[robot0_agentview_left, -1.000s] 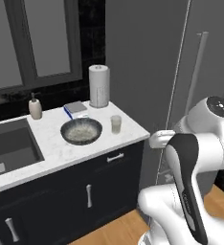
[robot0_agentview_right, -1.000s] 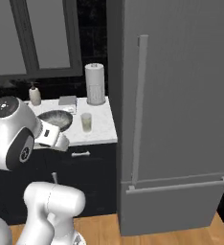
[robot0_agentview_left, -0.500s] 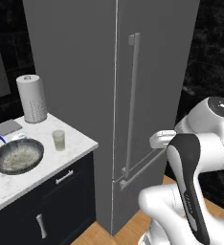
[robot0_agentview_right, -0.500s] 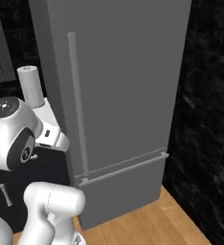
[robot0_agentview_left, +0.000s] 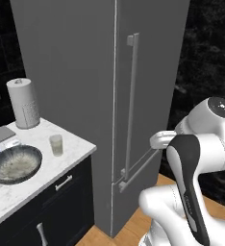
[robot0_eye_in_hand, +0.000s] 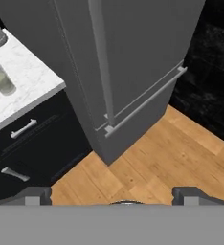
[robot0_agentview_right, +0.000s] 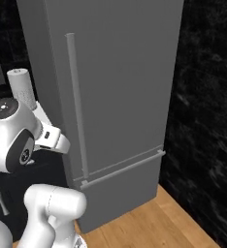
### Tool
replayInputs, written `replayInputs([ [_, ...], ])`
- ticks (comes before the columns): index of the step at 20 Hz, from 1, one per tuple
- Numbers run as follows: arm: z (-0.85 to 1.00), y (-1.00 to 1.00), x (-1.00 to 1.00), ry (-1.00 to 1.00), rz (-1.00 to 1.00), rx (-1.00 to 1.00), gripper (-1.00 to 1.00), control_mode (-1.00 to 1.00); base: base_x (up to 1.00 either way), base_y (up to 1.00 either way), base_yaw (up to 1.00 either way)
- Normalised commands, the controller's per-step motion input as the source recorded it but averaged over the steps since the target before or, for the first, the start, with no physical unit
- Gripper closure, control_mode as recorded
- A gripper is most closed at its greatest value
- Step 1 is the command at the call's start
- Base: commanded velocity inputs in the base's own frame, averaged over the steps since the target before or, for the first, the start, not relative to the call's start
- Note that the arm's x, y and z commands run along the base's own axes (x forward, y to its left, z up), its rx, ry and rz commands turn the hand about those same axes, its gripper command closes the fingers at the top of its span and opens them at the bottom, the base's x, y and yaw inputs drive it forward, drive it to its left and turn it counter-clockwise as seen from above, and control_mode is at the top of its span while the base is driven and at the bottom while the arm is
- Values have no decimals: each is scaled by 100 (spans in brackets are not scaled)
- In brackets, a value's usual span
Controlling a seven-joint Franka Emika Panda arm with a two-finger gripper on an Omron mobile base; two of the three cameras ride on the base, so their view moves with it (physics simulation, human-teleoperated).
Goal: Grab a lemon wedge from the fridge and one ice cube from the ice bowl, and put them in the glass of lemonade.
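The tall grey fridge [robot0_agentview_left: 85, 86] stands shut beside the counter, its long bar handle [robot0_agentview_left: 131, 105] upright; it also shows as the fridge [robot0_agentview_right: 120, 87] and the fridge [robot0_eye_in_hand: 133, 57]. The lemon wedge is hidden behind the closed doors. The glass of lemonade [robot0_agentview_left: 56, 144] stands near the counter's end by the fridge, seen too as the glass [robot0_eye_in_hand: 0, 79]. The dark ice bowl [robot0_agentview_left: 13, 164] sits to the left of the glass. My gripper [robot0_eye_in_hand: 113, 196] hangs open over the wood floor in front of the fridge, its fingertips [robot0_eye_in_hand: 36, 195] far apart with nothing between them.
A white paper-towel roll [robot0_agentview_left: 24, 103] stands at the back of the marble counter [robot0_agentview_left: 23, 192], with a flat blue-edged item [robot0_agentview_left: 1, 135] beside it. Dark base cabinets [robot0_eye_in_hand: 32, 139] run under the counter. A black wall [robot0_agentview_right: 207, 121] lies right of the fridge, above wood floor [robot0_eye_in_hand: 181, 153].
The whole picture has shifted: the base has turned right, from the sink and counter to the fridge. The gripper has stayed open.
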Motion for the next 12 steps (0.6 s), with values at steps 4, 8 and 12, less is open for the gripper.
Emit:
replayInputs([
  [4, 0, 0, 0, 0, 0, 0, -100, 100, 2, 9, -23],
  [8, 0, 0, 0, 0, 0, 0, -100, 100, 0, 19, -7],
  [12, 0, 0, 0, 0, 0, 0, -100, 100, 0, 0, 0],
])
